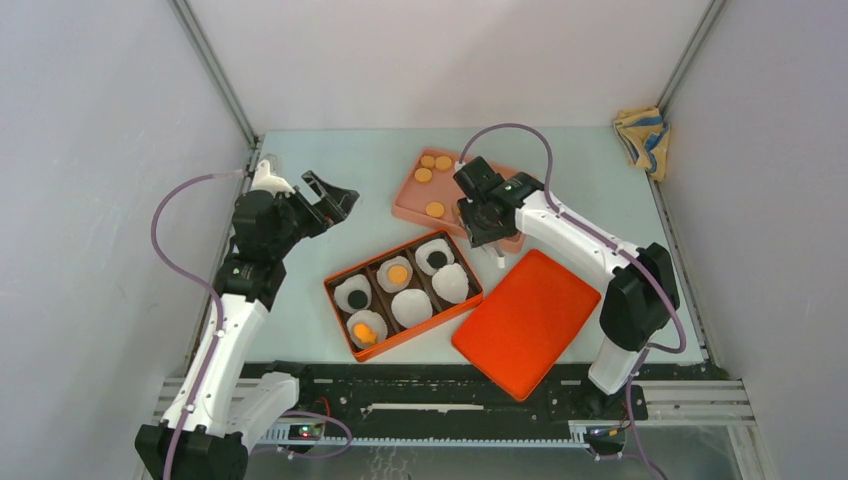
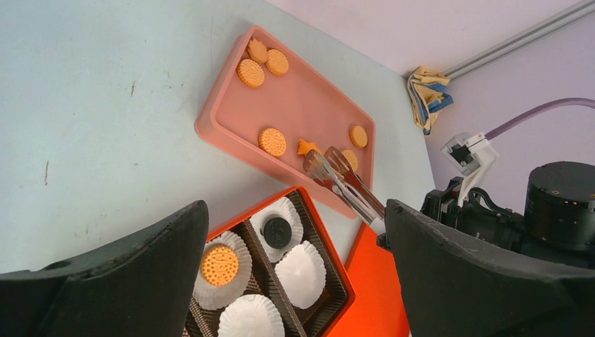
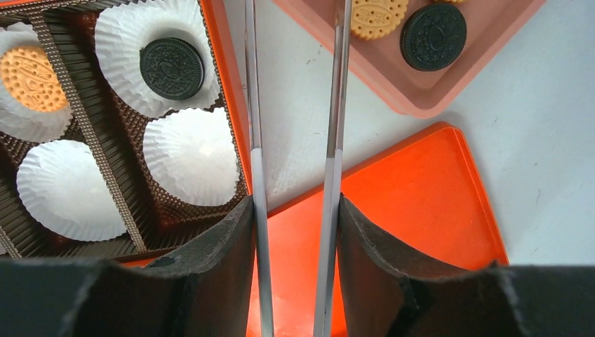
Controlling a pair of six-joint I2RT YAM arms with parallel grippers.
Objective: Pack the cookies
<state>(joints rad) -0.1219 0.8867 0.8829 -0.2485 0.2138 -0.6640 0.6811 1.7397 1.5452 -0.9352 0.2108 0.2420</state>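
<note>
The right gripper [image 3: 295,232] holds the tongs [image 3: 335,105], tips over the far pink tray [image 2: 295,105] of cookies [image 2: 272,141]. The left gripper [image 1: 333,200] hangs open.

Place: robot test lab
Walls: plain white panels [image 1: 90,150] in metal framing [image 1: 213,68]
Rig: left arm [image 1: 225,330] and right arm [image 1: 580,235] bolted to a slotted rail [image 1: 450,400] at the desk [image 1: 340,180] edge

The right claw [image 3: 295,242] is holding a pair of metal tongs [image 3: 254,161], whose two arms run upward with a gap between them. On the left, an orange box [image 3: 223,70] holds white paper cups [image 3: 189,154]. One cup has a black cookie [image 3: 172,68] and another an orange cookie [image 3: 31,78]. At top right, a pink tray [image 3: 414,91] carries a second orange cookie [image 3: 379,15] and a second black cookie [image 3: 433,36]. An orange lid [image 3: 407,210] lies on the desk [image 3: 554,154].
</note>
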